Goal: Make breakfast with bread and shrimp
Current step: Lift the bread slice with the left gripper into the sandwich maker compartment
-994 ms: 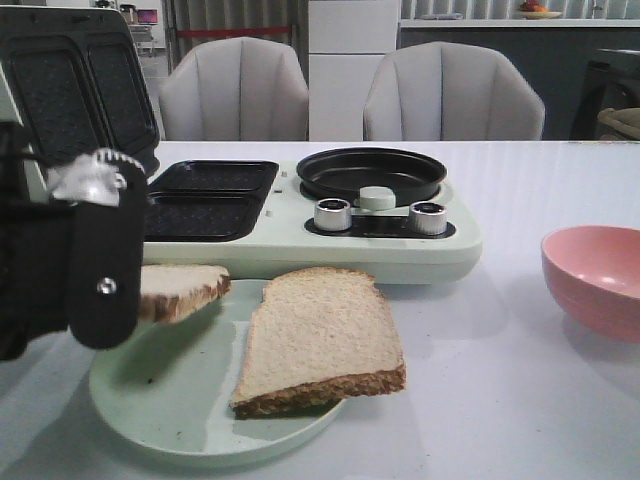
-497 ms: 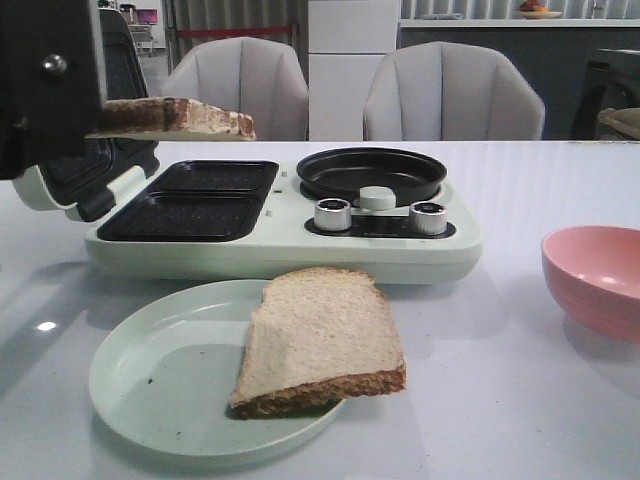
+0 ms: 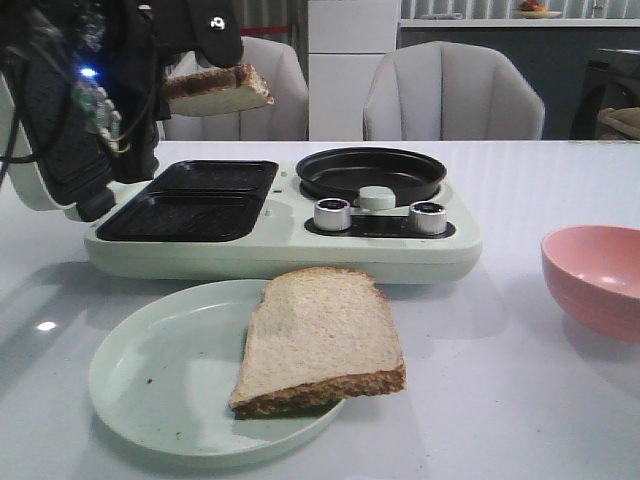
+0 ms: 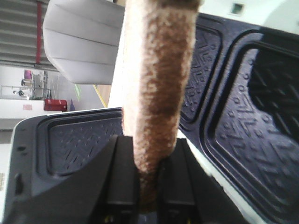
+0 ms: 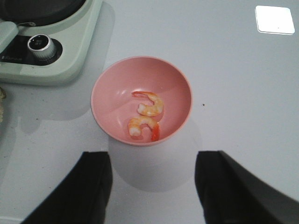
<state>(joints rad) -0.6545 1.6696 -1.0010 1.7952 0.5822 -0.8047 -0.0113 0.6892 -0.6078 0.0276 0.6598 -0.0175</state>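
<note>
High at the left of the front view, my left gripper [image 3: 195,75] is shut on one bread slice [image 3: 215,92], which hangs in the air over the back of the sandwich maker's dark grill plates [image 3: 190,200]. In the left wrist view the slice's brown crust edge [image 4: 156,93] sits clamped between the black fingers [image 4: 124,177]. A second bread slice [image 3: 320,335] lies on the pale green plate [image 3: 150,390]. Two curled pink-orange shrimp [image 5: 148,105] [image 5: 144,127] lie in the pink bowl [image 5: 105,93]. My right gripper [image 5: 153,182] is open above the table, short of the bowl.
The pale green breakfast maker [image 3: 400,255] has its lid [image 3: 50,130] raised at the left, a round black pan [image 3: 372,172] and two silver knobs [image 3: 333,214]. The pink bowl [image 3: 595,280] stands at the right edge. Two grey chairs [image 3: 450,95] stand behind the table.
My left gripper has lifted its bread slice from the back left of the plate up and toward the right, over the sandwich maker. The other slice, the bowl and the appliance stayed put.
</note>
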